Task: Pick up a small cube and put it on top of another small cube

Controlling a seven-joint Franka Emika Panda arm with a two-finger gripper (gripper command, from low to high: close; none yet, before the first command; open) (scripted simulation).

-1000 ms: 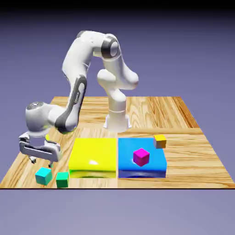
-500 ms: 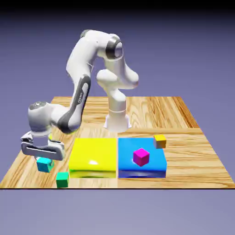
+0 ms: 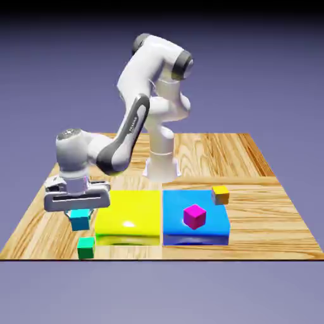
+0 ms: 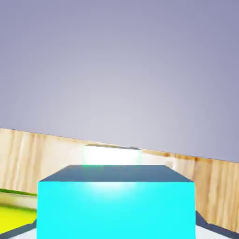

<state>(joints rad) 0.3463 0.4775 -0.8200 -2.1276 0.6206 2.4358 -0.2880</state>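
Observation:
The small cube (image 3: 80, 220), plain cyan, hangs a little above the table with my gripper (image 3: 79, 215) shut on it, just off the yellow slab's left edge in the exterior view. In the hand view this cyan cube (image 4: 116, 205) fills the lower middle, and only grey slivers of my fingertips (image 4: 212, 229) show beside it. A darker green cube (image 3: 86, 247) rests on the wood near the front edge, below and slightly right of the held cube. A pale greenish block (image 4: 112, 155) shows just beyond the cyan cube in the hand view.
A big yellow slab (image 3: 128, 217) and a blue slab (image 3: 209, 224) lie side by side mid-table. A magenta cube (image 3: 194, 216) sits on the blue slab, an orange cube (image 3: 220, 194) at its far right corner. The robot base (image 3: 161, 166) stands behind them.
The gripper closed on the cyan cube, lifted it off the table and carried it toward the exterior view's right, up to the yellow slab's edge. The green cube stayed put.

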